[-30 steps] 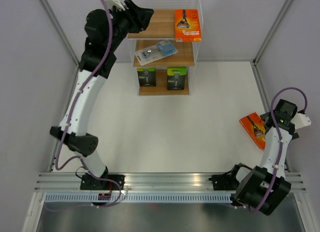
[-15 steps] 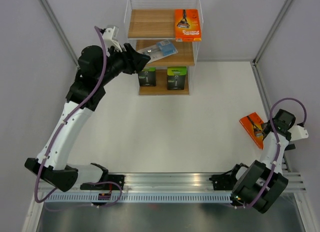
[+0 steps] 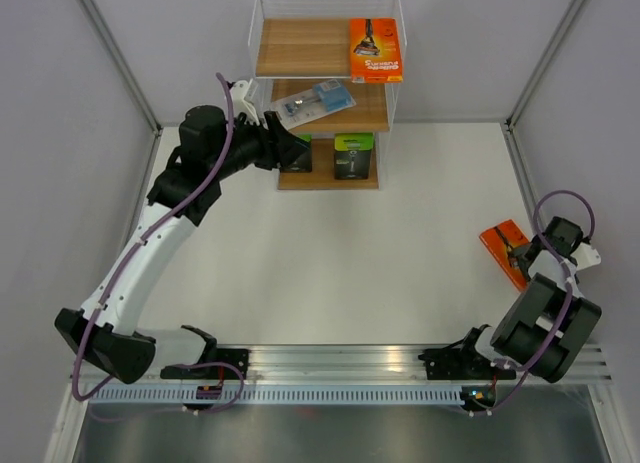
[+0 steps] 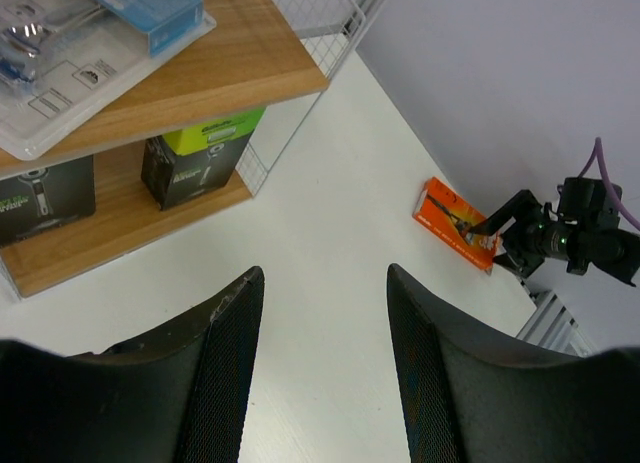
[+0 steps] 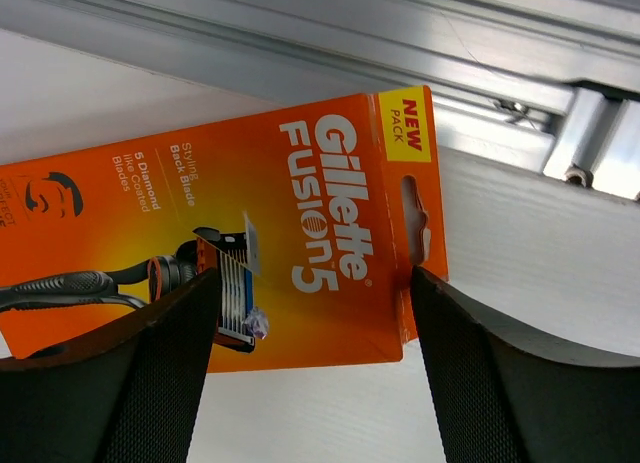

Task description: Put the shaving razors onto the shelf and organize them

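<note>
1. Top view: the shelf [image 3: 300, 49] stands at the far edge of the table [image 3: 350, 268]. It carries the shelved orange pack [image 3: 375, 50] at the top board's right end, the blister pack [image 3: 313, 104] on the middle board, and the black-and-green packs [image 3: 354, 155] at the bottom. The left gripper [image 3: 290, 148] hangs at the shelf's front-left corner. The loose orange pack [image 3: 503, 251] lies well right of the shelf, near the table's side edge.
2. Left wrist: the left gripper [image 4: 325, 383] is spread and holds nothing (bare table below, open floor in front of the shelf [image 4: 240, 68]).
3. Right wrist: the right gripper [image 5: 315, 373] gapes wide over the loose orange pack [image 5: 300, 233], unclamped. The pack's tab end lies beside a metal rail [image 5: 300, 43].
</note>
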You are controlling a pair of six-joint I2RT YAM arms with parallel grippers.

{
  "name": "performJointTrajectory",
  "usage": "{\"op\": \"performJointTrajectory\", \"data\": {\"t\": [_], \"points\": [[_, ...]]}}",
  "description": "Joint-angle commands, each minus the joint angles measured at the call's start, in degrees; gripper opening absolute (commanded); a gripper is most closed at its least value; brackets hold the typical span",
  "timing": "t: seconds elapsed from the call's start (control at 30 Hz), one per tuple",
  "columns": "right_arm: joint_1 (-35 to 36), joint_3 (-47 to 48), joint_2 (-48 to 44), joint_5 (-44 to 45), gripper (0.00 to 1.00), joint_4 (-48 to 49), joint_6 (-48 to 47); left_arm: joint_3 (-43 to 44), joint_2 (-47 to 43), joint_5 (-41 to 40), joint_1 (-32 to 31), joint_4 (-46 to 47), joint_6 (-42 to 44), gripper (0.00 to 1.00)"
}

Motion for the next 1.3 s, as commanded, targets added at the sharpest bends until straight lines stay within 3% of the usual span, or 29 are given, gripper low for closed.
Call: {"op": "performJointTrajectory", "data": {"t": [0.0,0.17,0.33,0.57,0.73,0.93,1.0,1.27], "points": [[2.4,-0.3,5.3,-4.2,0.8,5.3,-1.9,-1.8,-2.3,1.9,-0.1,0.7,-0.9,0.58],[12.9,0.5,9.8,-4.5,0.76,7.9,0.5,-2.9,-3.2,1.8,-0.1,0.5,-0.5,0.59],[25.6,1.1,13.7,-4.4,0.75,9.8,9.4,-3.5,-3.4,2.0,-0.1,0.1,0.5,0.59],[38.6,3.6,9.5,-1.2,0.79,6.7,18.4,-6.1,-5.0,2.8,-0.1,-0.8,0.7,0.59],[37.5,11.7,-1.8,3.8,0.92,-2.9,11.4,-7.7,-7.2,3.5,-0.1,-1.4,0.9,0.59],[24.7,9.3,-9.7,-1.9,0.93,-6.8,8.8,-11.6,-10.0,3.8,-0.1,-1.4,0.1,0.59],[21.2,4.0,-12.0,-5.0,0.88,-4.0,12.8,-12.9,-10.9,3.5,-0.1,-1.4,0.0,0.59],[20.9,-14.2,-17.9,-5.7,0.76,16.8,27.4,-14.2,-13.0,2.5,-0.1,-2.1,0.5,0.59]]}}
